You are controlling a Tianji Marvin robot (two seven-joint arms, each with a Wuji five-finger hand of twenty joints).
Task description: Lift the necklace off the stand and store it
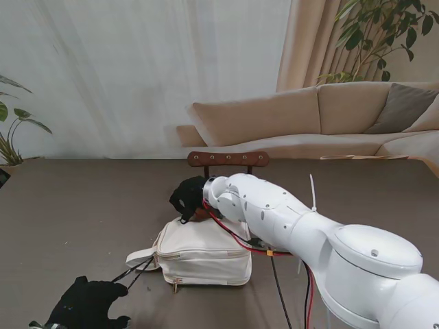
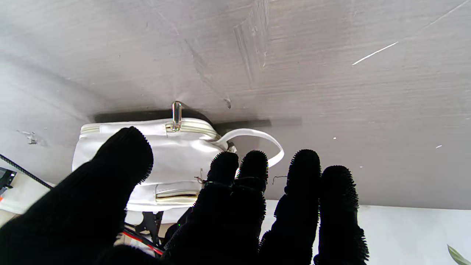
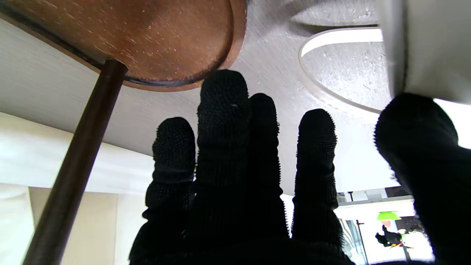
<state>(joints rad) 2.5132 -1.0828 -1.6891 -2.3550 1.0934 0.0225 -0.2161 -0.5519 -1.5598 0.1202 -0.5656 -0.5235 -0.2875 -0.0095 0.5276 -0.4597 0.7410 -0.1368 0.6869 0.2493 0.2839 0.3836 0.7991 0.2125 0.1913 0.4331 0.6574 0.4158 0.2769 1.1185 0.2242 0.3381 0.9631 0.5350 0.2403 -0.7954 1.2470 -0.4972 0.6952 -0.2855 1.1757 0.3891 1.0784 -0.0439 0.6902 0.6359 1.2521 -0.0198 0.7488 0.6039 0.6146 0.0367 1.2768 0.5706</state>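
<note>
Necklace not discernible, wooden stand (image 1: 228,159) far centre, right hand (image 1: 186,197) fingers spread, empty beside its base, left hand (image 1: 88,303) open near white pouch (image 1: 202,252).

Counting one white zip bag (image 1: 202,252) lying on one grey table (image 1: 75,205), with one wooden stand (image 1: 228,160) showing behind it: one top bar visible in the stand view, one post and one round base visible in the right wrist view. Also seeing two black-gloved hands, the left hand (image 1: 88,303) and the right hand (image 1: 187,197), five fingers each in the wrist views, plus one carry strap (image 2: 257,138) and two zip lines on the bag. Necklace count: not making one out for certain.
</note>
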